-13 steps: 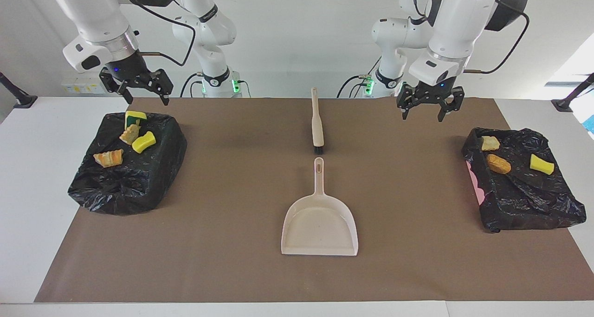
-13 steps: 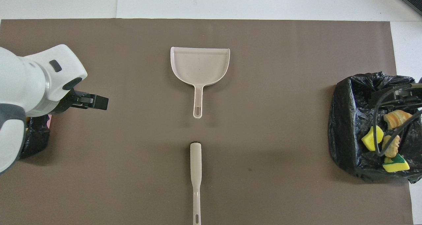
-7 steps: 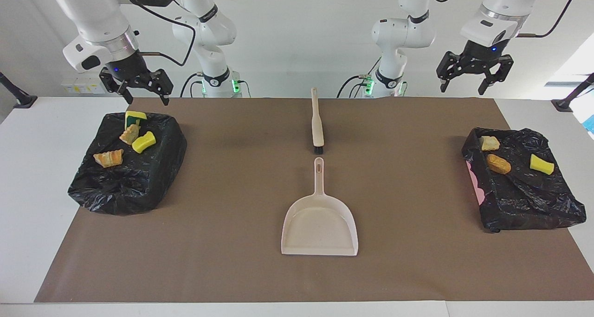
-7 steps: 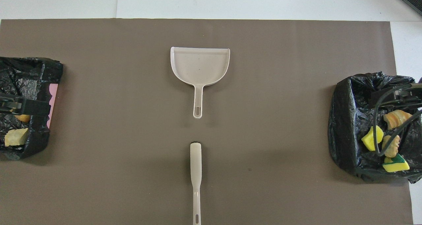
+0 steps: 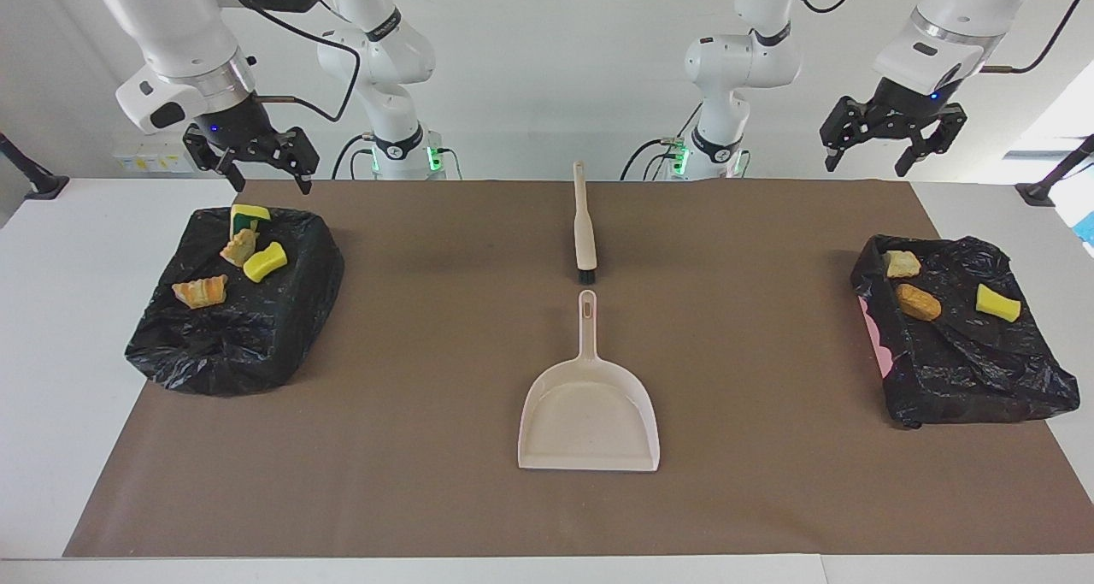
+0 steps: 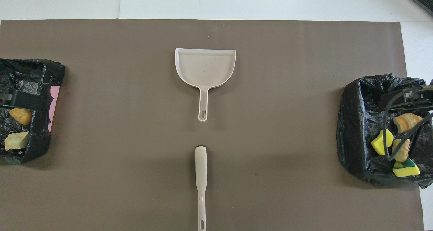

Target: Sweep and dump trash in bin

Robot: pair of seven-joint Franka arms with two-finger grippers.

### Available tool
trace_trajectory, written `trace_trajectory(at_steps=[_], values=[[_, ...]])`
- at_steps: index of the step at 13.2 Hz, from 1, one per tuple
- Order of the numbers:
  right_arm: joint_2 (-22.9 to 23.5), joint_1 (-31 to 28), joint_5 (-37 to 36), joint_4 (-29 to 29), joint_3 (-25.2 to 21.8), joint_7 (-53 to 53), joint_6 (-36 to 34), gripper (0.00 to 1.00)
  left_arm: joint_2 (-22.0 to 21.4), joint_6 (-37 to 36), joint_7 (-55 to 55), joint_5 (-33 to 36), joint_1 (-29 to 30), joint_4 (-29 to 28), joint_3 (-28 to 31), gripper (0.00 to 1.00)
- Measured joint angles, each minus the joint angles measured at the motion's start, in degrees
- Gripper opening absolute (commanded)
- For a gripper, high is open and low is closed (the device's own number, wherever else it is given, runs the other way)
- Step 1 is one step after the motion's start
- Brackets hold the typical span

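seven trash scraps point(image 5: 265, 262) are lying in two black-lined bins point(image 5: 231, 345); left hand point(image 5: 893, 144) and right hand point(image 5: 256, 161) are hanging open, holding nothing.

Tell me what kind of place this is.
Likely a robotics lab bench: two white robot arms stand behind a table under brown paper, with a beige plastic dustpan and black-bagged bins staged for practice.

Two arms: glossy white rounded casings, black bands at the joints, silver wrist rings, black cables looping outside. Green lights at both bases; a small blue light above each black gripper: left gripper point(image 5: 894, 145), right gripper point(image 5: 254, 162).
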Motion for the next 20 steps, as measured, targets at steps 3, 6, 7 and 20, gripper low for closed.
trace_trajectory(at_steps=[3,6,7,20], values=[[0.0,0.0,0.0,0.0,0.0,0.0,0.0,1.0,-0.4,-0.1,0.0,-0.1,0.7,0.0,-1.2,1.0],[0.0,0.0,0.0,0.0,0.0,0.0,0.0,1.0,-0.4,-0.1,-0.1,-0.1,0.7,0.0,-1.2,1.0],[0.0,0.0,0.0,0.0,0.0,0.0,0.0,1.0,-0.4,-0.1,-0.1,-0.1,0.7,0.0,-1.3,1.0],[0.0,0.0,0.0,0.0,0.0,0.0,0.0,1.0,-0.6,-0.6,-0.1,-0.3,0.7,-0.3,-1.3,1.0]])
